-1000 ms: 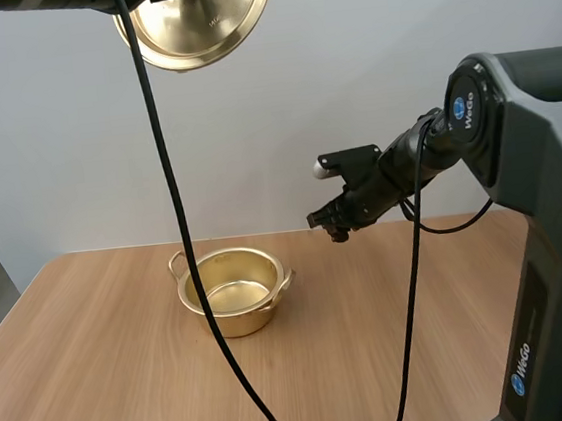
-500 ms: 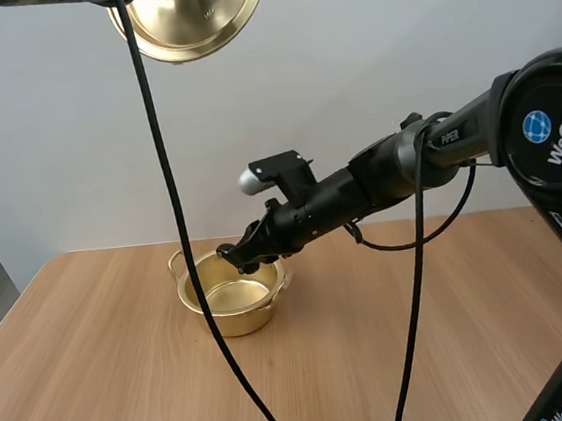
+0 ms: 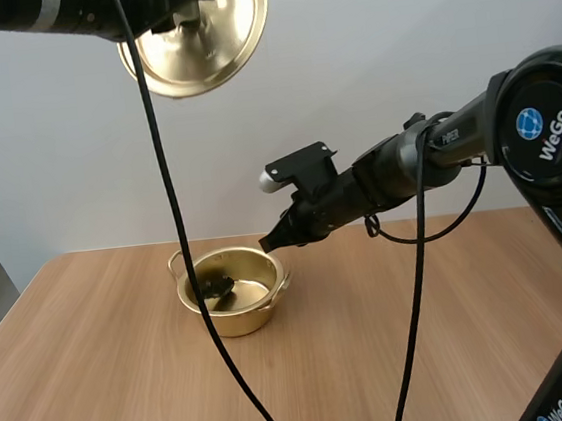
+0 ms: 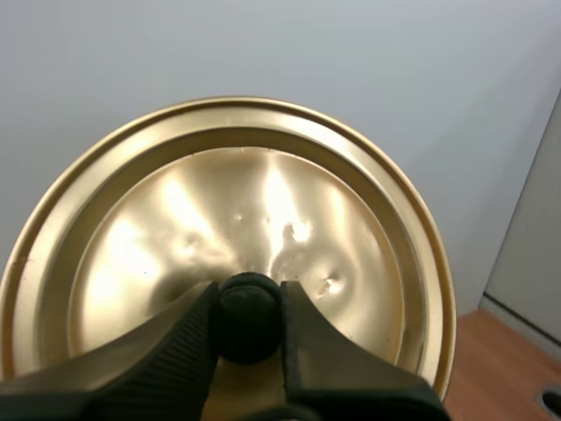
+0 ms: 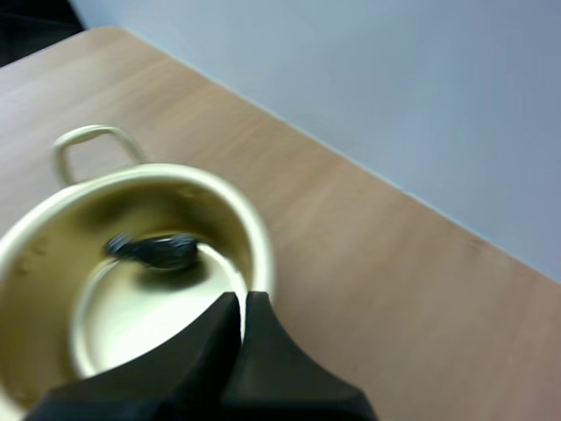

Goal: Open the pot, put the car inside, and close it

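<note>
Holding the lid high above the counter, the left gripper is clenched on the black knob, one finger pressed to each side of it. The lid hangs tilted on edge, well apart from the pot. I judge it was kept up there to leave the pot's mouth free for the other arm, and is now starting down towards the pot.

The car, small and dark, lies on the pot's floor, inside the rim and touching neither gripper. The right gripper hovers just above and beside the pot's right rim. In the right wrist view its fingers lie together as one dark wedge, grasping nothing. With the car in the pot and this gripper empty, the putting-in step looks done.

Only closing the pot seems to be left. The right arm reaches in low from the right, so it likely has to clear the space over the pot before the lid comes all the way down. The lid will need levelling and centring over the rim. If it is set down askew it could catch an edge and sit crooked, or nudge the light pot along the counter.
</note>
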Controlling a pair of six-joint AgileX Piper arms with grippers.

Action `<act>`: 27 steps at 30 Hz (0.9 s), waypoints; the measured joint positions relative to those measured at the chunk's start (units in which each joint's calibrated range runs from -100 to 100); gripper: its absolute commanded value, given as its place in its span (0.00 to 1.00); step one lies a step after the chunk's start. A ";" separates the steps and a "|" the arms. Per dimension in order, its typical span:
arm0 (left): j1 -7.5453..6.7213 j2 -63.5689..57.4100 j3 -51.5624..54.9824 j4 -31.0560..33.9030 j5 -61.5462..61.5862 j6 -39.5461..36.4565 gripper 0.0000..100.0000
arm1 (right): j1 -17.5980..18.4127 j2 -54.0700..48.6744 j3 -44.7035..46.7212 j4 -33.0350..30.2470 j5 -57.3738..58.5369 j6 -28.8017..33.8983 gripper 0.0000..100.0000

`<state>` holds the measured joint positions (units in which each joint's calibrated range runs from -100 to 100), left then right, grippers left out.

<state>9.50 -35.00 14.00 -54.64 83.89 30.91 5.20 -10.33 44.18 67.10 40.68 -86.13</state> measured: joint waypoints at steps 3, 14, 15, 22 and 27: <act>-0.20 3.63 2.57 4.88 4.87 -0.35 0.00 | -2.90 -1.50 0.31 -2.53 -8.06 2.35 0.00; -4.94 20.80 14.53 21.56 2.31 -0.01 0.00 | -14.20 -4.09 0.31 0.32 -4.75 2.69 0.00; -5.83 22.28 15.02 22.97 0.82 -0.68 0.00 | -14.69 -4.35 0.31 0.32 -2.07 2.69 0.00; -9.10 28.95 15.13 28.64 -7.48 -4.35 0.00 | -14.98 -6.13 0.31 0.32 11.39 2.69 0.00; -9.10 32.24 15.13 29.20 -8.23 -4.21 0.00 | -14.98 -7.03 0.31 0.32 11.63 2.29 0.00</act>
<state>0.40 -2.77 29.13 -25.44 75.66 26.70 -9.78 -17.37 44.49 67.42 52.31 -83.84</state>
